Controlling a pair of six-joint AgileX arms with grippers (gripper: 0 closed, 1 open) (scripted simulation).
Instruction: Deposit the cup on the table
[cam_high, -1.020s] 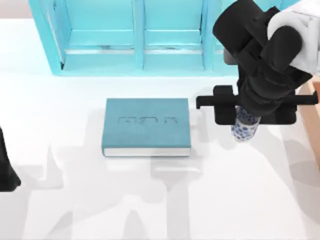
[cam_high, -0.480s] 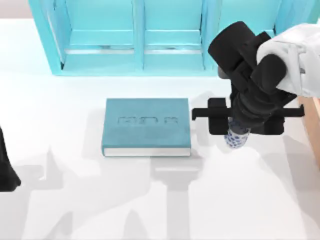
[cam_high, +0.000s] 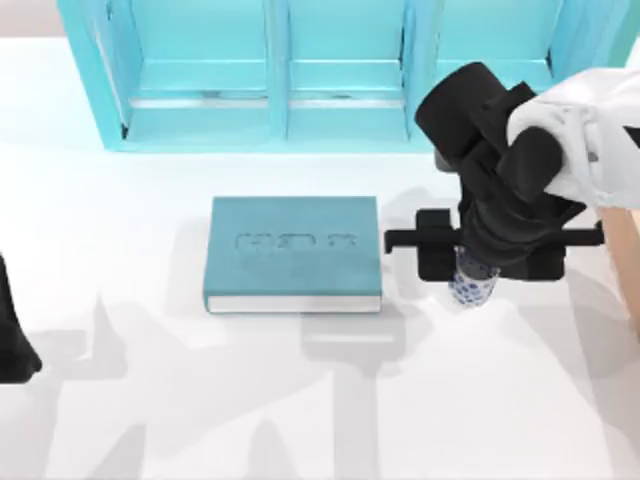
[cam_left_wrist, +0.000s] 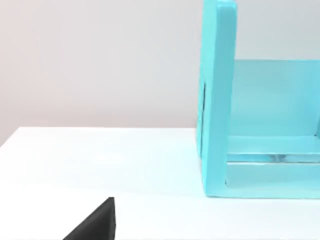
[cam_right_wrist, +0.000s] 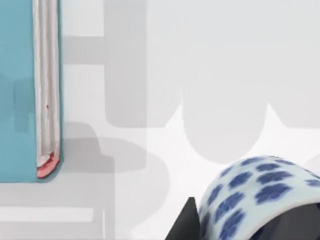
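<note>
White glossy table (cam_high: 300, 410) spans the lower frame in the top view, streaked with grey shadows. Left arm sits parked at the lower left edge; can't tell its finger state. Mid-frame: teal book (cam_high: 293, 252) lies flat, pages edge facing the bottom of the frame. Just right of the book, right gripper (cam_high: 474, 270) hangs over the table, right of centre, fingers closed on the cup (cam_high: 472, 286). Cup is white with blue flowers, its lower end poking out below the black gripper body, apart from the book. Whether the cup touches the table: can't tell. Right wrist view: cup (cam_right_wrist: 260, 192) at lower right with a dark finger (cam_right_wrist: 187, 225) against its side, book (cam_right_wrist: 20, 90) at the left edge, table between them. Farthest: light-blue cabinet (cam_high: 300, 80) across the top of the frame, also at the right of the left wrist view (cam_left_wrist: 260, 125).
</note>
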